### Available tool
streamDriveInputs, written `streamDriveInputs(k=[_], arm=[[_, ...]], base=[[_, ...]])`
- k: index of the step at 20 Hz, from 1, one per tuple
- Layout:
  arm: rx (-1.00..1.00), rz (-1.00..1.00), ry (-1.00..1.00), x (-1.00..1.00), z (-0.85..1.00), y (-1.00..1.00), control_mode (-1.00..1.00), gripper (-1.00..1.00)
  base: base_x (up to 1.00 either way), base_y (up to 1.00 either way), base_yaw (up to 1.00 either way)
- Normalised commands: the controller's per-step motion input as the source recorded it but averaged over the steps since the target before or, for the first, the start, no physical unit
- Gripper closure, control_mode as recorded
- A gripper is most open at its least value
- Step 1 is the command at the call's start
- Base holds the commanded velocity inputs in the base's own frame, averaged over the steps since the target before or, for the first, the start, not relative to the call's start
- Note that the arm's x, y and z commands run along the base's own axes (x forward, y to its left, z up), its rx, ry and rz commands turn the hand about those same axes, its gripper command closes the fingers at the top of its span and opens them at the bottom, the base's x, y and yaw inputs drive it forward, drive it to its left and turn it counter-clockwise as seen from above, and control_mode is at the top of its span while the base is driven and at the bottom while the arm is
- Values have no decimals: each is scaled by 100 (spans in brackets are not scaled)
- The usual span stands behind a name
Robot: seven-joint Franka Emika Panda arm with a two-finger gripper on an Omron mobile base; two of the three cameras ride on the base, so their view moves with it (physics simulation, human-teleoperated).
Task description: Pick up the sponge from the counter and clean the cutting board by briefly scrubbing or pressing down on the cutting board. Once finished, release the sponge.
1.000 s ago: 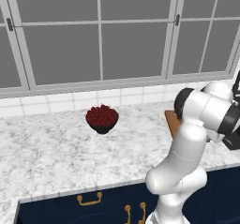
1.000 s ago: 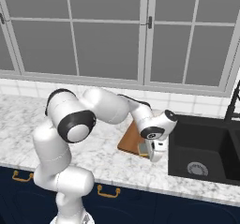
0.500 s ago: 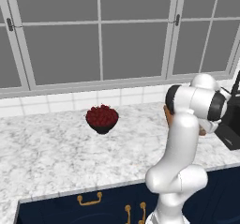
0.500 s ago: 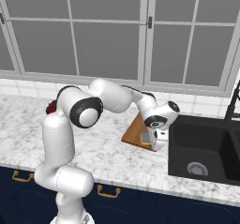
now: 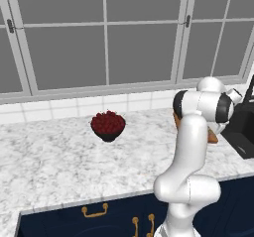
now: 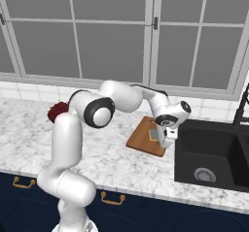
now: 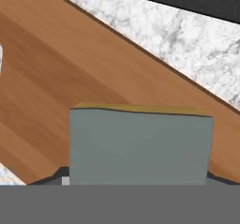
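Gripper (image 6: pixel 160 138) over board (image 6: pixel 141 138), pointing down, clamped on sponge (image 6: pixel 154 135). Fingers mostly hidden behind sponge in hand view; just dark tips (image 7: pixel 58 175) poking out at its lower corners, so wide opening, sponge-width. Sponge (image 7: pixel 139 145) held flat: grey-green face toward camera, thin yellow layer along far edge. Contact between sponge and board: can't tell from these views; looks at or just above the wood.

Board (image 7: pixel 56 78) flat on counter (image 6: pixel 97 158), just left of sink (image 6: pixel 214 153), long side angled toward window. In hand view, wood grain running diagonally, board edge crossing upper right, marble strip (image 7: pixel 178 31) beyond it, then black sink rim at top. Sponge over the sink-side half of board, near that edge.

From left base view: arm blocking most of board; only a brown corner (image 5: pixel 212 138) visible just past the elbow, next to sink (image 5: pixel 243 137). Gripper itself hidden behind the arm there.

Bowl (image 5: pixel 108 126) of dark red fruit on counter (image 5: pixel 49 161), well left of board, toward the tiled backsplash. Same bowl (image 6: pixel 57 111) partly hidden behind arm's shoulder in right base view.

Black faucet (image 6: pixel 240 107) behind sink, right of board. Navy cabinets with gold handles (image 6: pixel 113 199) under counter.
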Motion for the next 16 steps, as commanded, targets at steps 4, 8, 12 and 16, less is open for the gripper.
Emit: streamDriveInputs(k=[4, 8, 12, 16], arm=[[1, 0, -6, 85, 0, 0, -100, 100], [0, 0, -2, 88, -3, 0, -100, 100], [0, 0, 0, 64, -38, 6, -100, 100], [0, 0, 0, 1, -68, 51, -100, 100]], base=[[0, 0, 0], [0, 0, 0], [0, 0, 0], [0, 0, 0]])
